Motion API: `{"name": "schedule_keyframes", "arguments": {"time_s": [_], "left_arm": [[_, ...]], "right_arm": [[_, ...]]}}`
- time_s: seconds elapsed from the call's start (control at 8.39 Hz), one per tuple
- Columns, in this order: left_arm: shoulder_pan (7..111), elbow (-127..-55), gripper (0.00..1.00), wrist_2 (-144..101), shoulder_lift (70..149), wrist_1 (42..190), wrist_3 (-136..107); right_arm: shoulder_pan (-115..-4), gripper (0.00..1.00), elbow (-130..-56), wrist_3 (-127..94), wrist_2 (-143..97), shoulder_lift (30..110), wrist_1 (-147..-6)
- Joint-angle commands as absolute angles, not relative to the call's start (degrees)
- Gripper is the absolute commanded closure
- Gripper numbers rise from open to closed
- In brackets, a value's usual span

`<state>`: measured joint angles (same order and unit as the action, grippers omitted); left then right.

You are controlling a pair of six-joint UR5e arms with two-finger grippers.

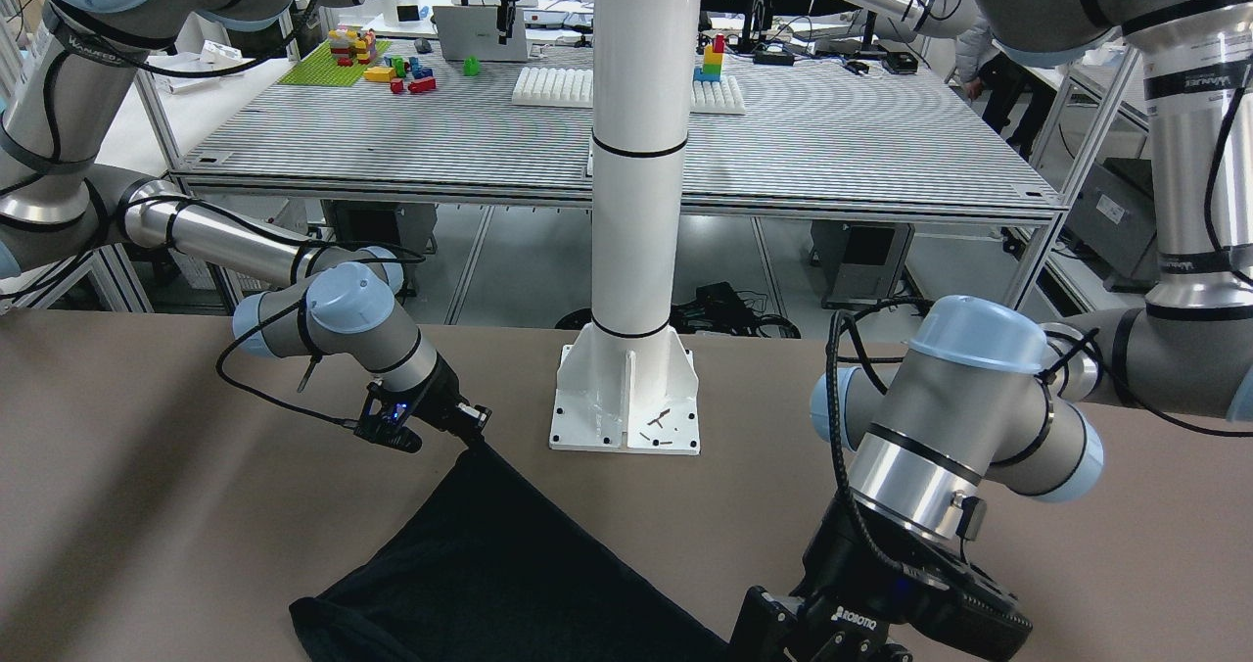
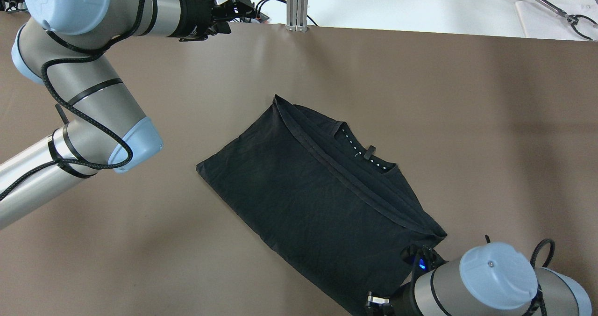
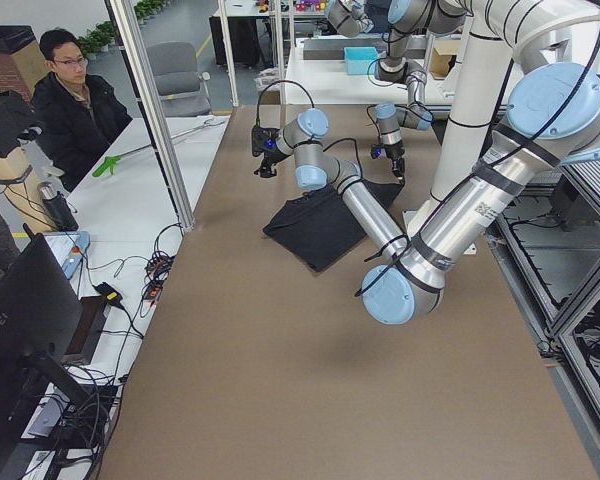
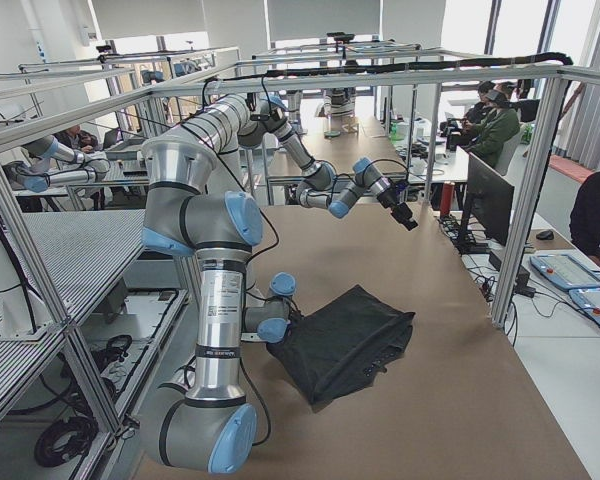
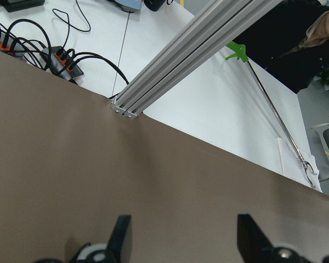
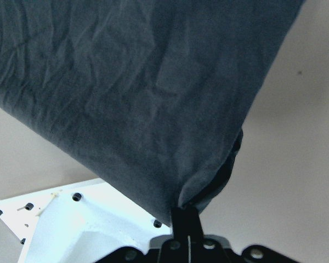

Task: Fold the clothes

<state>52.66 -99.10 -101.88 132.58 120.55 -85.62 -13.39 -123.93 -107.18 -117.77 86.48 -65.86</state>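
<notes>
Now my right pincer (image 1: pixel 477 434) is clamped on one corner of the single black cloth (image 2: pixel 317 194) lying mid-table (image 2: pixel 140 241). My left pincer (image 5: pixel 181 235) hangs, fingers spread, over the far edge.

The thin black fabric garment (image 1: pixel 489 564) runs off the bottom edge of the front-facing view, and in the right wrist view it overruns the top and left edges, hiding part of the white metal base plate (image 6: pixel 71 230). The left tool (image 5: pixel 183 238) shows only two dark fingertips at its wrist view's bottom edge. In the overhead view the right tool (image 1: pixel 477 435) sticks out past its grey wrist joint (image 2: pixel 439 285), cut off by the bottom edge.
</notes>
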Motion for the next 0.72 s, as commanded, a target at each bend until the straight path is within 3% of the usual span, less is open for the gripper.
{"name": "schedule_keyframes", "arguments": {"time_s": [0.0,0.24,0.6], "left_arm": [[52.82,-99.14,0.26,-101.87,132.01,120.59,-86.48],[52.82,-99.05,0.22,-101.87,131.92,120.5,-86.57],[52.82,-99.14,0.19,-102.48,130.62,120.59,-86.48]], "right_arm": [[-10.38,0.01,-124.72,-108.28,-117.51,86.49,-65.83],[-12.11,0.05,-124.8,-108.28,-117.07,86.05,-65.92],[-25.71,0.05,-122.89,-103.48,-107.87,86.04,-65.92]]}}
